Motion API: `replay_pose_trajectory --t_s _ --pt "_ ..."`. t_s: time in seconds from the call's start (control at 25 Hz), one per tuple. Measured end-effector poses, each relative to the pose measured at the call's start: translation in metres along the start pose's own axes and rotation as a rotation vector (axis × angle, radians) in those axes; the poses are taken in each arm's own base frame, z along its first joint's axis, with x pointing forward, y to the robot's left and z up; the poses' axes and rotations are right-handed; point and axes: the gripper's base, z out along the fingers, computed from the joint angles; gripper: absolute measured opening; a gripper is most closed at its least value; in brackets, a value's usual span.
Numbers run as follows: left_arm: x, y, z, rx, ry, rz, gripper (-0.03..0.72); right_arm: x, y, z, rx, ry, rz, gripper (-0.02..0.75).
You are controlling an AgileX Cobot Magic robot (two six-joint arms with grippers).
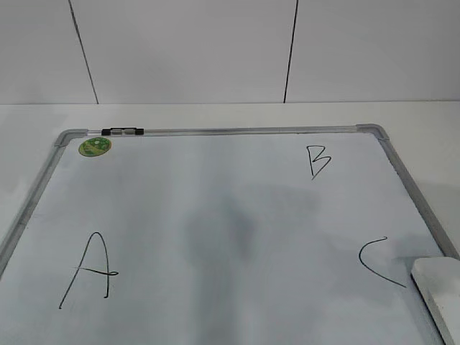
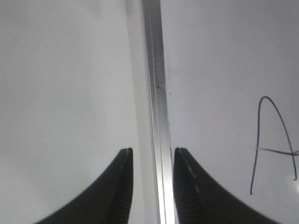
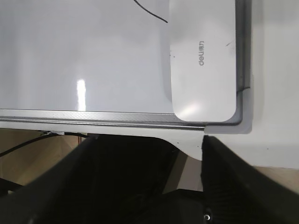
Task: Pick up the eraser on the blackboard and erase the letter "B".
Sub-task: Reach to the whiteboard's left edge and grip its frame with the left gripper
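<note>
The eraser (image 1: 438,291) lies flat in the near right corner of the blackboard (image 1: 215,215), just beside the curved "C" (image 1: 377,262), well apart from the letter "B" (image 1: 317,161). The left tool (image 2: 153,161) hangs spread over the board's frame beside the "A" (image 2: 275,144). The right tool (image 3: 187,154) is spread, holding nothing.

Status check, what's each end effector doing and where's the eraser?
Both end effectors open, empty. Eraser untouched at blackboard near right corner, beside C. Letter B intact, path clear.
</note>
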Motion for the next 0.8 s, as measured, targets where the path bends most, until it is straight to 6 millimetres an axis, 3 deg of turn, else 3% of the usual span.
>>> replay_pose_trajectory --t_s 0.28,0.52,0.8 --pt "-0.023 0.004 0.046 -0.008 -0.008 -0.008 0.226 0.000 0.002 0.000 -0.024 0.000 0.008 0.531" --pt "-0.028 0.006 0.076 -0.011 0.041 -0.014 0.226 0.000 0.002 0.000 -0.026 0.001 0.009 0.532" --pt "-0.029 0.006 0.090 0.003 0.070 0.002 0.226 0.000 0.002 0.000 -0.026 0.001 0.009 0.531"
